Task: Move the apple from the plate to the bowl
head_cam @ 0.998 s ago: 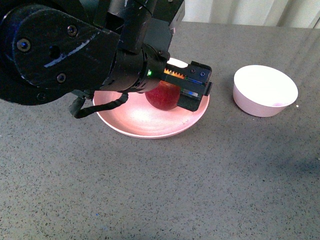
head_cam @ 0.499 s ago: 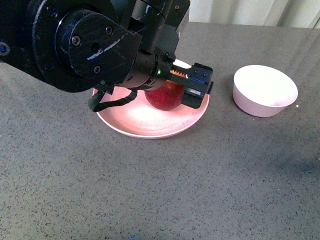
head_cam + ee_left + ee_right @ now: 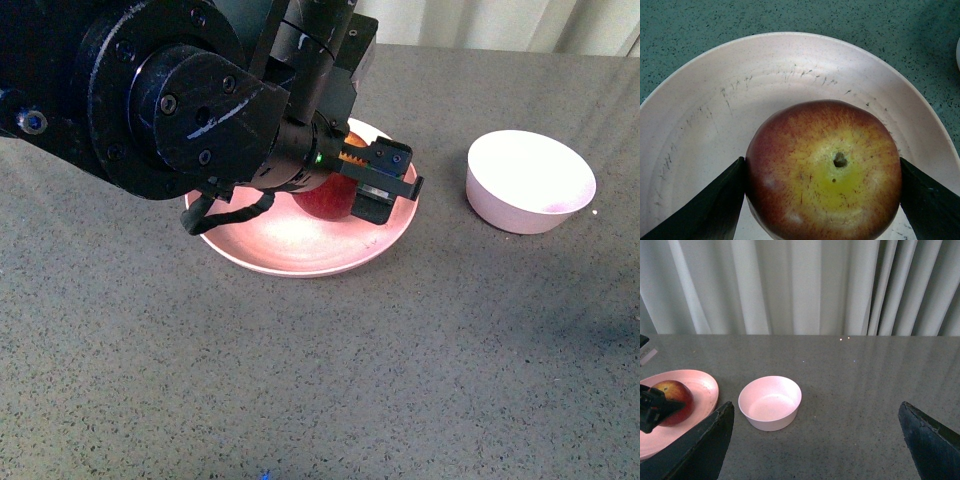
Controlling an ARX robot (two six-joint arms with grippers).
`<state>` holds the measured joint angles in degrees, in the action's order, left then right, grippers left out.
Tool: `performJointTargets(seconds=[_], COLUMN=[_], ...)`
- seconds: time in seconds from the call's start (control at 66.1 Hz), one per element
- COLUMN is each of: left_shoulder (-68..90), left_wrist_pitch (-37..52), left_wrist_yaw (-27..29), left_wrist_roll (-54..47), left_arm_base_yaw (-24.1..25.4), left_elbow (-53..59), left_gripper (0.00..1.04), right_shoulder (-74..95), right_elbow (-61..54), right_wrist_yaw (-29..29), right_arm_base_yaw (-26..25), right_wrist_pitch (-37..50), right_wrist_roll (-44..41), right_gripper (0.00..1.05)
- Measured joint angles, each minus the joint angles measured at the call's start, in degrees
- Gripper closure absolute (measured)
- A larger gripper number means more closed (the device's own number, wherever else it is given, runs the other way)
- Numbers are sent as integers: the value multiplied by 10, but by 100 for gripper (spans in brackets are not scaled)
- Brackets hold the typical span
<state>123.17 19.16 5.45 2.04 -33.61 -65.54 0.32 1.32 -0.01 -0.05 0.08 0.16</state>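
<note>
The dark red apple (image 3: 325,198) sits on the wide pale pink plate (image 3: 270,245) at the table's middle. My left gripper (image 3: 355,195) is closing on the apple, one finger on each side. In the left wrist view the apple (image 3: 824,172) shows its yellow stem dimple between the black fingers (image 3: 705,210) over the scuffed plate (image 3: 700,110). The small deep bowl (image 3: 529,181) stands empty to the plate's right. In the right wrist view I see the bowl (image 3: 770,402), the plate (image 3: 702,390) and the apple (image 3: 674,400). My right gripper (image 3: 815,440) is open and empty.
The left arm's black body (image 3: 150,110) covers the plate's left and back part in the front view. Grey speckled tabletop (image 3: 400,380) stretches around. Pale curtains (image 3: 790,285) hang behind the table's far edge.
The left arm has shifted a little and its jaws have begun to close round the apple. The apple, plate and bowl stay in place.
</note>
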Motion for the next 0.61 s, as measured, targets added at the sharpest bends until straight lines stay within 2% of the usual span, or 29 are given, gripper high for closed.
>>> performJointTargets(seconds=[0.182, 0.333, 0.424, 0.605], left_shoulder=[-15, -48, -57, -47], left_wrist_pitch=[13, 14, 5, -16], left_wrist_yaw=[2, -5, -11, -8], left_wrist_roll=[-3, -2, -3, -2], left_arm_base_yaw=[-9, -36, -63, -81], left_elbow=[9, 8, -17, -64], left_gripper=[27, 29, 30, 30], right_shoulder=[0, 0, 0, 0], right_elbow=[0, 0, 0, 0], right_wrist_yaw=[0, 0, 0, 0], right_arm_base_yaw=[0, 0, 0, 0], right_wrist_pitch=[0, 0, 0, 0], right_wrist_roll=[0, 0, 0, 0], right_gripper=[9, 9, 9, 9])
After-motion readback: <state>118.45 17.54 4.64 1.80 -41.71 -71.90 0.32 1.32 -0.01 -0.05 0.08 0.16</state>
